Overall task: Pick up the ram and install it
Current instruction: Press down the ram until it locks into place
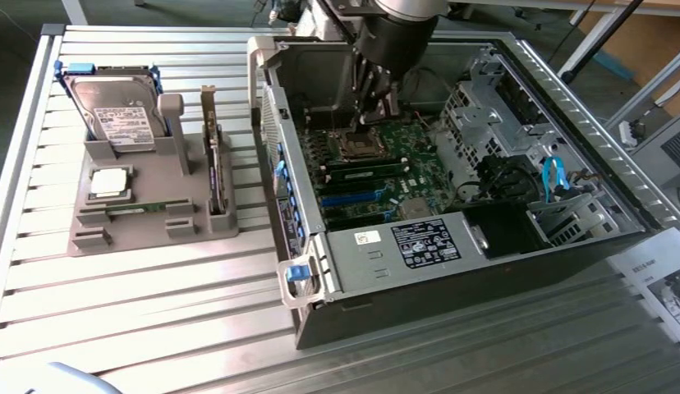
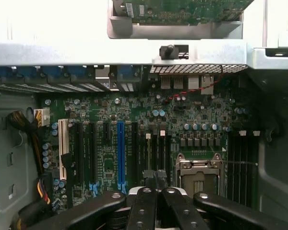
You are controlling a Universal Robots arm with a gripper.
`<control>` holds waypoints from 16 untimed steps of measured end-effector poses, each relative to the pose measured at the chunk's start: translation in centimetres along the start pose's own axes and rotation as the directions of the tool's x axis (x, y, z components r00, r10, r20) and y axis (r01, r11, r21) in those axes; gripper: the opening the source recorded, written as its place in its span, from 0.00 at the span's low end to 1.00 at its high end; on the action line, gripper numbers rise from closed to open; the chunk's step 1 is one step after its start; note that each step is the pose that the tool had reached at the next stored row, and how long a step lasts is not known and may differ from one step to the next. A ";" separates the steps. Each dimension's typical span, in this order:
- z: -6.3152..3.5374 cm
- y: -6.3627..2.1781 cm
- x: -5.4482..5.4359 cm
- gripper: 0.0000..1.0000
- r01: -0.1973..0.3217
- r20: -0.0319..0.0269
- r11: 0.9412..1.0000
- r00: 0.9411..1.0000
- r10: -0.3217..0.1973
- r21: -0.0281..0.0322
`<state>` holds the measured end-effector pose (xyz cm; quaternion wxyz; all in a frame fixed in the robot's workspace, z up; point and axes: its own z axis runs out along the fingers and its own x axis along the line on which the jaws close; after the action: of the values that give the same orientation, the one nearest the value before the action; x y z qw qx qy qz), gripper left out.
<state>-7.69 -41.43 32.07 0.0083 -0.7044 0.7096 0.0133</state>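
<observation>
My gripper (image 1: 375,115) hangs inside the open computer case (image 1: 559,246), low over the motherboard (image 1: 411,152), with its fingers shut together. In the wrist view the gripper (image 2: 155,175) has its tips pressed side by side over the black memory slots (image 2: 156,148), next to the open processor socket (image 2: 198,179). Nothing shows between the fingers. A thin green strip (image 1: 368,165) that looks like the ram stands on edge in the slots, just below the fingertips in the exterior view. Whether the tips touch it I cannot tell.
On the exterior view's left a grey fixture (image 1: 94,238) holds a hard drive (image 1: 119,111), a square silver processor chip (image 1: 110,182) and an upright card (image 1: 215,164). Case walls, a drive cage (image 1: 471,107), cables (image 1: 553,176) and the power supply (image 1: 428,242) hem in the board.
</observation>
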 end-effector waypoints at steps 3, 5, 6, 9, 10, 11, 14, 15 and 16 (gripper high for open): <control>0.00 -0.55 0.0 0.10 0.000 0.000 1.000 1.000 0.000 0.000; 0.00 -0.94 0.0 0.10 0.000 0.000 1.000 1.000 0.000 0.000; -0.01 -1.14 0.0 0.10 0.000 0.000 1.000 1.000 0.000 0.000; -0.01 -1.72 0.0 0.10 0.000 0.000 1.000 1.000 0.000 0.000; -0.01 -1.93 0.0 0.10 0.000 0.000 1.000 1.000 0.000 0.000; -0.01 -2.14 0.0 0.10 0.000 0.000 1.000 1.000 0.000 0.000; -0.02 -2.71 0.0 0.10 0.000 0.000 1.000 1.000 0.000 0.000; -0.02 -2.90 0.0 0.10 0.000 0.000 1.000 1.000 0.000 0.000; -0.02 -3.06 0.0 0.10 0.000 0.000 1.000 1.000 0.000 0.000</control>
<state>-4.63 -41.44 32.07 0.0082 -0.7044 0.7096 0.0134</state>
